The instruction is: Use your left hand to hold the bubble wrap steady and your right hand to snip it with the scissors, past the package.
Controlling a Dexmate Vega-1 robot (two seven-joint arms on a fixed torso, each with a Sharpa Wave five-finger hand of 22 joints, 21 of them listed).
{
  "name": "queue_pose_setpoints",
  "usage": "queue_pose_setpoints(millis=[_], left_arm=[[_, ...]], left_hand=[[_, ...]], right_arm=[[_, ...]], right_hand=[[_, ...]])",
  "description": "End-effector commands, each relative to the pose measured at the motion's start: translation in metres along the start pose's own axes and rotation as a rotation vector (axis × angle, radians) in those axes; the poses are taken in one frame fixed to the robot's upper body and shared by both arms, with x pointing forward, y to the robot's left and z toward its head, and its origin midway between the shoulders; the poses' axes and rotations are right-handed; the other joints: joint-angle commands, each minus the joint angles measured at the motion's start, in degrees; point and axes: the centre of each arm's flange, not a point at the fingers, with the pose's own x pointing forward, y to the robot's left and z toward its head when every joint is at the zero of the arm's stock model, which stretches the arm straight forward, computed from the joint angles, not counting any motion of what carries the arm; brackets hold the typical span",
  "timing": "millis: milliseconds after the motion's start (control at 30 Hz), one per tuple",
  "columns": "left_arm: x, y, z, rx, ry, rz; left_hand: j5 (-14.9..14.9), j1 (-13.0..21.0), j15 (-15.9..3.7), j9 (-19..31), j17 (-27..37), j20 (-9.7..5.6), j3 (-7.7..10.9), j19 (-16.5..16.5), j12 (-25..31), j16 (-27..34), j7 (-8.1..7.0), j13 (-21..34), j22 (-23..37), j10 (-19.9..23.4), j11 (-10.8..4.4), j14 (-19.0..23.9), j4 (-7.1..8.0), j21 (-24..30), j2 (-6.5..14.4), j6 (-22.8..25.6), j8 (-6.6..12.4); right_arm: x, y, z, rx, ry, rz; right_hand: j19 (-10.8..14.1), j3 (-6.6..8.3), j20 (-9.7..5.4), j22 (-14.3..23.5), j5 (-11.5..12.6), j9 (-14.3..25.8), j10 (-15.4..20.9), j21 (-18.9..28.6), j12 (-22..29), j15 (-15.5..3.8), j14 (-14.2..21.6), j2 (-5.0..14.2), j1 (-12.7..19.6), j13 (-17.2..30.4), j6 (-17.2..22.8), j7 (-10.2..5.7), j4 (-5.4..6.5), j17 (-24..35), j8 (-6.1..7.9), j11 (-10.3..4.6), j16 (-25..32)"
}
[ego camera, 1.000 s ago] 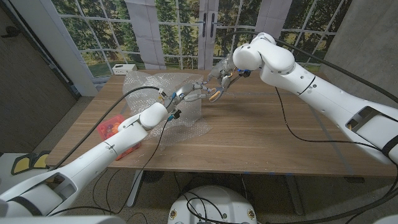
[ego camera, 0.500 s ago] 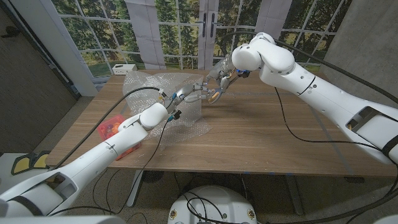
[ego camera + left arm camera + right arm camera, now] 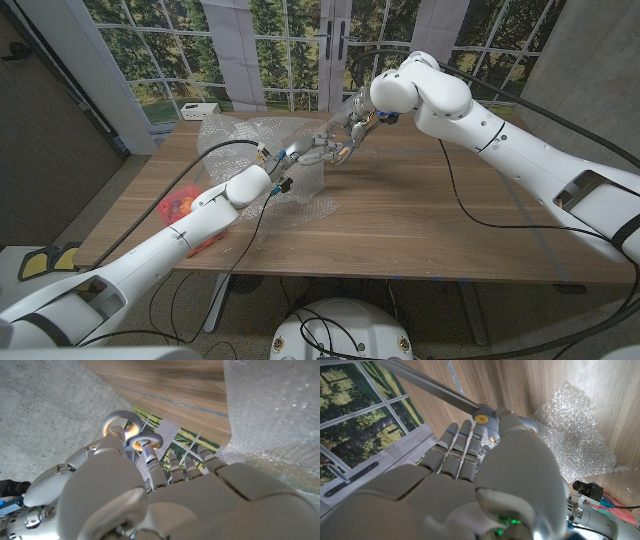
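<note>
Right hand (image 3: 352,128) is up over the far-middle part of the wooden table (image 3: 420,215), fingers curled round the scissors (image 3: 470,407), whose long silver blades show in the right wrist view with the yellow pivot right at the fingertips. Left hand (image 3: 300,152) is just beside it, closed on the raised edge of the bubble wrap (image 3: 300,195), holding the sheet up off the wood. The rest of the wrap trails across the table's left half, near a red-orange package (image 3: 178,207) at the left edge.
</note>
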Motion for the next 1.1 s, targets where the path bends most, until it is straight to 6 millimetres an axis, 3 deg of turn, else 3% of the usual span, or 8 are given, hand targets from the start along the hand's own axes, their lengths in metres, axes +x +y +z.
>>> queue_pose_setpoints(millis=[33, 500, 1100], left_arm=[[0.0009, -0.0008, 0.0011, 0.009, -0.003, 0.0], [0.0035, -0.0014, 0.0023, 0.029, 0.008, -0.03], [0.0009, -0.0033, 0.0032, 0.028, 0.001, -0.031]], left_hand=[[-0.4, 1.1, -1.16, 0.2, 0.1, 0.17, -0.12, 0.0, 0.2, 0.1, 1.0, -0.1, 0.1, 0.8, -0.16, -0.1, -0.47, 0.0, 0.2, 1.5, 0.52], [-1.1, 1.4, -1.0, 0.2, 0.1, 0.11, -0.79, 0.0, 0.1, 0.1, 1.69, -0.1, 0.1, 0.5, 0.14, -0.1, -0.65, 0.0, 0.1, 0.8, -0.24], [-1.8, 1.6, -0.99, 0.2, 0.1, 0.5, -1.68, -0.1, -0.1, 0.2, 1.08, -0.1, 0.2, 0.4, 0.48, 0.1, -0.7, 0.0, -0.1, 0.0, -0.81]], right_arm=[[-0.0014, -0.0063, -0.0007, 0.017, -0.026, -0.01], [-0.0059, -0.0111, -0.0007, 0.056, -0.082, -0.024], [-0.0014, -0.0128, -0.0066, 0.088, -0.087, -0.016]], right_hand=[[-0.1, 0.39, 0.18, 0.1, 0.4, 0.1, 6.4, -0.1, 4.0, -9.19, 0.5, 0.26, 0.0, 4.8, 0.2, 0.17, 0.0, 0.2, 0.35, -6.37, -0.2], [-0.1, 0.35, 0.39, 0.1, 0.5, 0.1, 6.6, -0.1, 4.1, -9.39, 0.9, 0.28, 0.3, 4.7, 0.5, 0.32, -0.2, 0.8, 0.43, -6.33, 0.1], [-0.3, 0.27, 0.67, 0.1, 0.6, 0.1, 6.6, -0.2, 4.2, -9.35, 1.2, 0.2, 0.5, 4.5, 0.8, 0.4, -0.25, 1.3, 0.49, -6.17, 0.2]])
